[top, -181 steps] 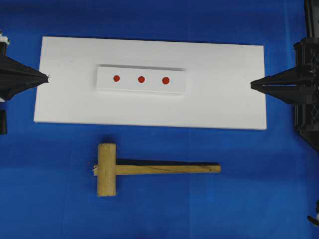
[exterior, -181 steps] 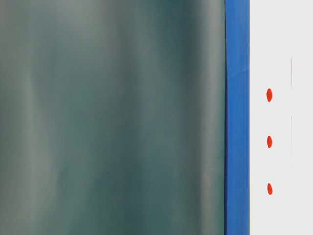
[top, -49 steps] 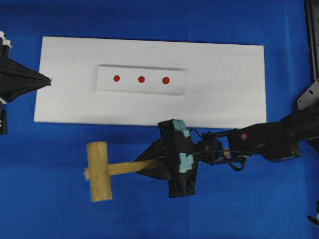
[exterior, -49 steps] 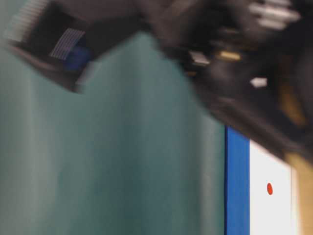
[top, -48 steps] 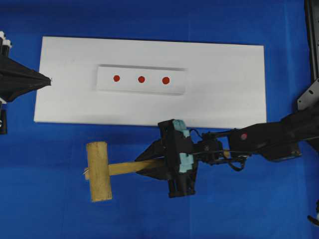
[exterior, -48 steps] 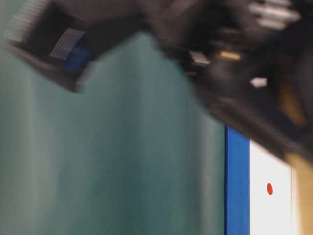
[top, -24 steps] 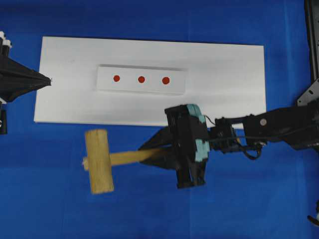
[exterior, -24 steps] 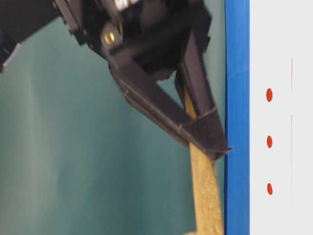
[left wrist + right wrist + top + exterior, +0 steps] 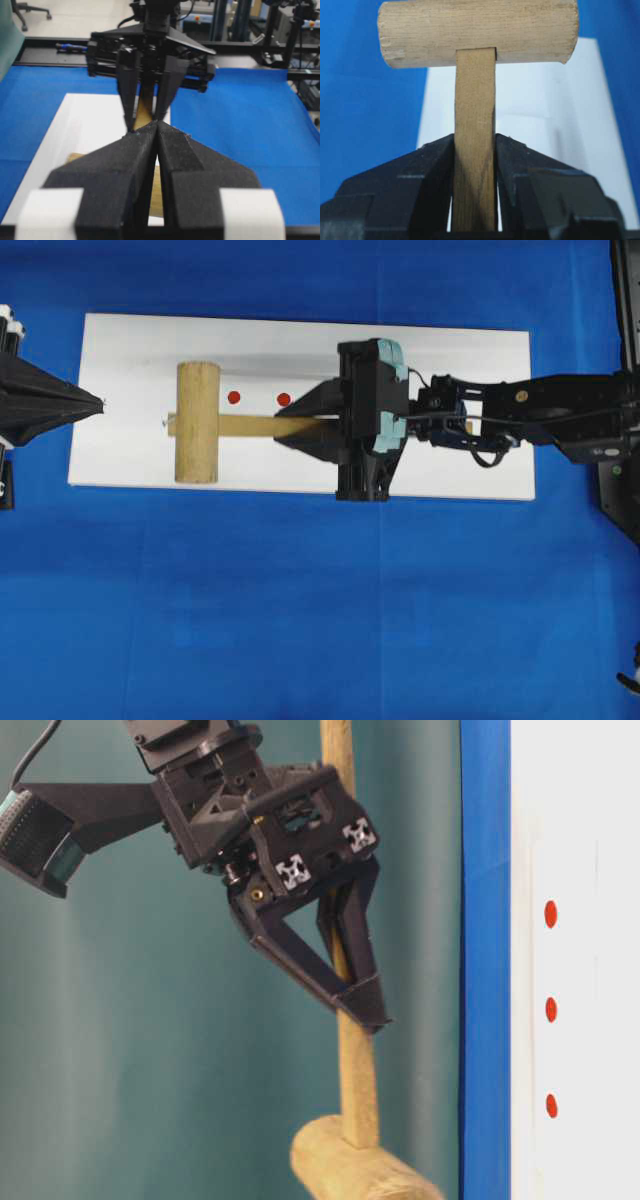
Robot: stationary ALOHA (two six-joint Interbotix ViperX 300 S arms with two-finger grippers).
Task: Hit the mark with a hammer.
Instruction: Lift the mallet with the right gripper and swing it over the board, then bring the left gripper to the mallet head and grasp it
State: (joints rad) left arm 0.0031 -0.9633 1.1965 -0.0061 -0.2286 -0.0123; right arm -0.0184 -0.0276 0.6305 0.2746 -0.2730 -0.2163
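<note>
Right gripper clamps the hammer by its handle overhead, head over the white board left of two visible red dots, while from table level the hammer hangs clear of the board, and the left gripper sits pinched shut.

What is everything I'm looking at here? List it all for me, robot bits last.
Light-brown wooden mallet: one, held over the white board, head left of the dots.
Red round dots: three at table level; overhead two show, the third is hidden by the gripper.
White rectangular board: one, on the cloth, with a raised white strip bearing the dots.
Blue cloth: one, covering the table.
Right gripper: black, shut on the mallet's handle.
Left gripper: black, shut, empty, at the board's left edge.
</note>
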